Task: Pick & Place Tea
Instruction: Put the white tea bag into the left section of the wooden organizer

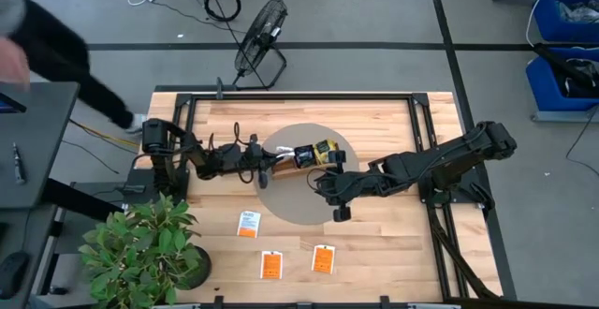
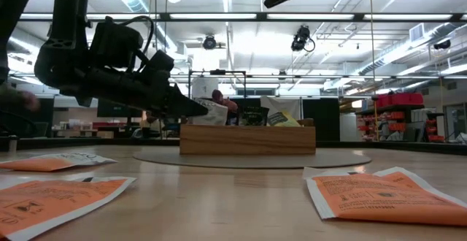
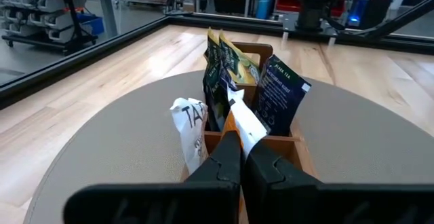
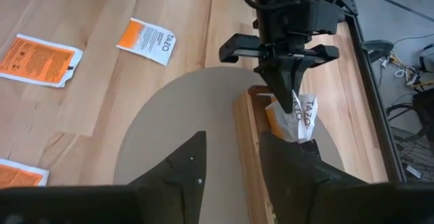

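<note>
High view showed a wooden table [image 1: 393,253] with a round grey mat [image 1: 281,206] near its middle and a long wooden tray [image 1: 309,155] lying on the mat's far part. The left gripper [image 1: 271,159] reached in from the table's left edge to the tray's left end, its fingers [image 3: 234,163] pressed together on a white-and-orange packet [image 4: 298,115] that stood in the tray's end compartment. In the left wrist view, yellow-green packets [image 3: 227,64] and a dark blue packet [image 3: 281,91] stood upright in the compartments beyond it. The right gripper [image 1: 339,206] hung over the mat's right side, just in front of the tray, fingers [image 4: 180,166] spread apart and holding nothing. Three more packets lay flat on the bare wood toward the table's near edge: a white-and-orange one [image 1: 248,224] just off the mat, and two orange ones [image 1: 271,265] [image 1: 324,258] closer to the edge. A potted plant [image 1: 140,248] stood at the near left corner.
</note>
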